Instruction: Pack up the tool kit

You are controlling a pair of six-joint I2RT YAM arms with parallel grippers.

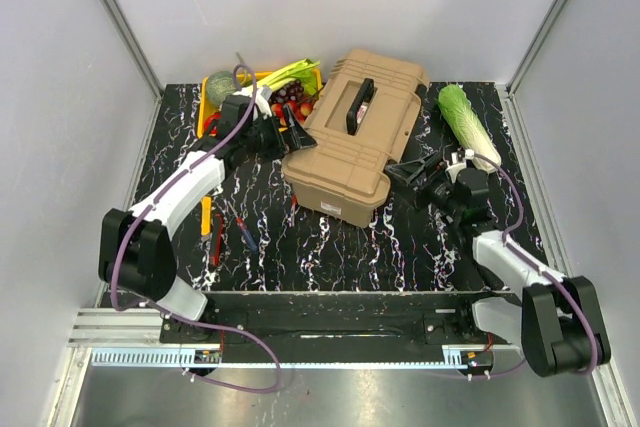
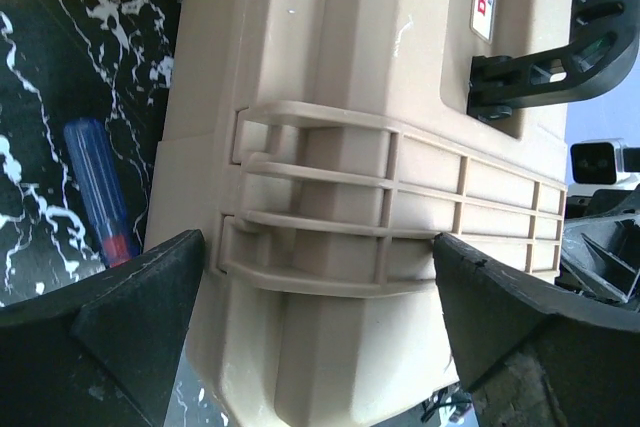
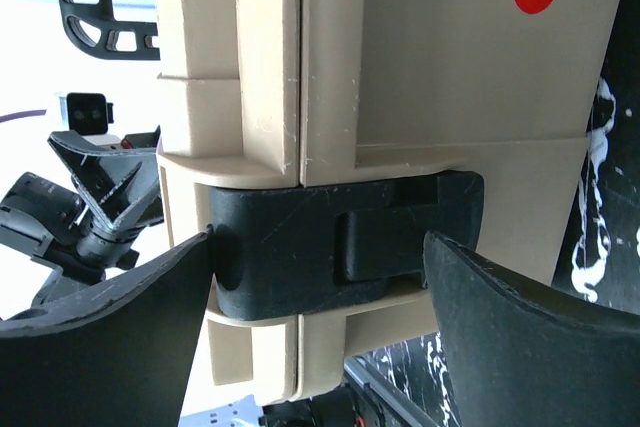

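1. The toolbox (image 1: pixel 350 142) sits mid-table (image 1: pixel 330 267), angled, with its lid shut and its black handle (image 1: pixel 358 105) standing up.
2. Loose hand tools (image 1: pixel 212 225) lie on the table left of the box, a blue-handled screwdriver (image 2: pixel 95 187) just beside its wall. Nothing is packed yet, as we judge it.
3. The left end effector (image 1: pixel 283 137) is spread wide, holding nothing, with the ribbed left side of the box between its fingers.
4. The right end effector (image 1: pixel 412 173) also gapes empty, framing the black latch (image 3: pixel 340 242) on the right side.
5. Step in hand, we reckon: getting the box open.
6. The next move calls for releasing that latch while the left side braces the box against sliding.
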